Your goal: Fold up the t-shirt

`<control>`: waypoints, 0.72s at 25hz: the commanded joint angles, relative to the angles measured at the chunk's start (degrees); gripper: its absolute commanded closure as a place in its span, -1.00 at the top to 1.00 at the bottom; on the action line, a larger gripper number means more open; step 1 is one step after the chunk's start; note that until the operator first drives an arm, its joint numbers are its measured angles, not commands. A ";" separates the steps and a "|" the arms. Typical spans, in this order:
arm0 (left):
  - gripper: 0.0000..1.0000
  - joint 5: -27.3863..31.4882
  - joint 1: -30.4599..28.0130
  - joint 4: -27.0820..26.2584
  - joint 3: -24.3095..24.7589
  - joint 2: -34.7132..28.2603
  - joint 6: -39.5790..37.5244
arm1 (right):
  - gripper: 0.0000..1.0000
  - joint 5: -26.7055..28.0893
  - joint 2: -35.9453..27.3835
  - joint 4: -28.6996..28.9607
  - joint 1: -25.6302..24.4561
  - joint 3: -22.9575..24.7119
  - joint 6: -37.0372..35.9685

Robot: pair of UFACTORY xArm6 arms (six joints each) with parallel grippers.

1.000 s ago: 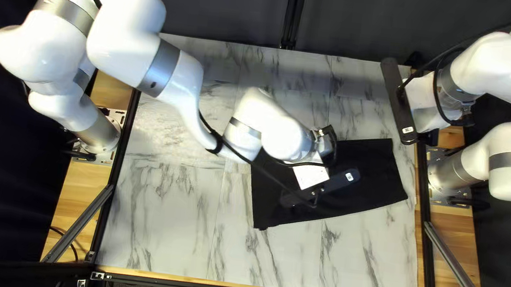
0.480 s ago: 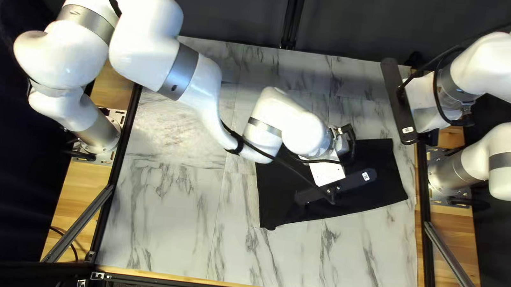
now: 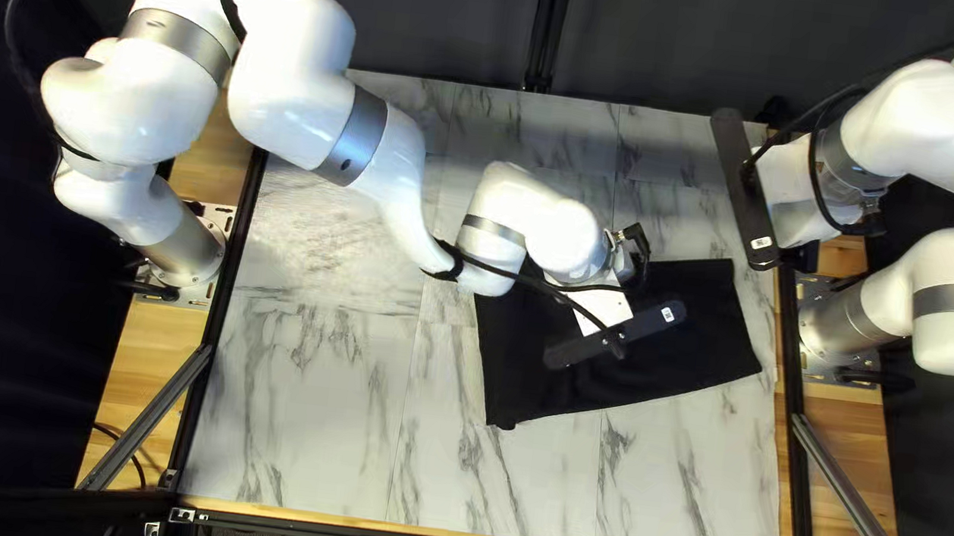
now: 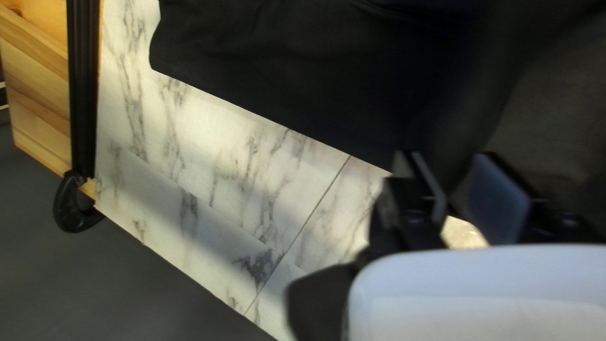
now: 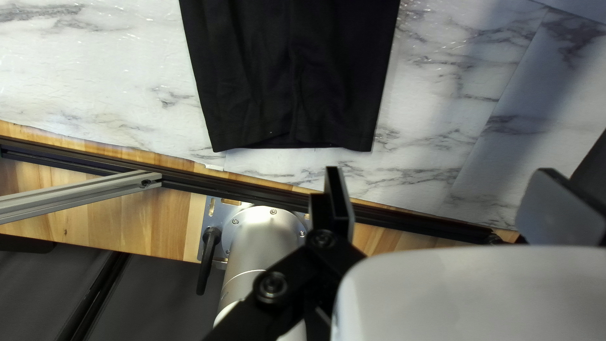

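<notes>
One blk tee (image 3: 674, 380), soft matte cloth, four-sided, faint creases, lies R of ctr on grey-veined marble-look table (image 3: 303, 428), top left view. L gripper (image 3: 603, 316) over tee, fingers apart. Farther: R gripper (image 3: 793, 208) by table's R edge, fingers spread wide. Behind: dk curtain (image 3: 411, 9).

Rounded white arm segments (image 3: 286, 103); silver bands (image 3: 355, 137); black cables (image 3: 10, 14); dark bars (image 3: 576, 349), white labels (image 3: 667, 315); black links (image 5: 302, 262) with screws (image 5: 273, 285).
</notes>
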 commanded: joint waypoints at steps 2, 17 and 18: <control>1.00 0.62 -0.47 0.45 3.57 -3.93 -1.37 | 1.00 0.00 0.00 0.00 0.00 0.00 0.00; 1.00 14.40 -3.28 0.67 28.74 -39.97 -6.41 | 1.00 0.00 0.00 0.00 0.00 0.00 0.00; 1.00 15.90 -3.02 -0.28 29.51 -42.29 -5.71 | 1.00 0.00 0.00 0.00 0.00 0.00 0.00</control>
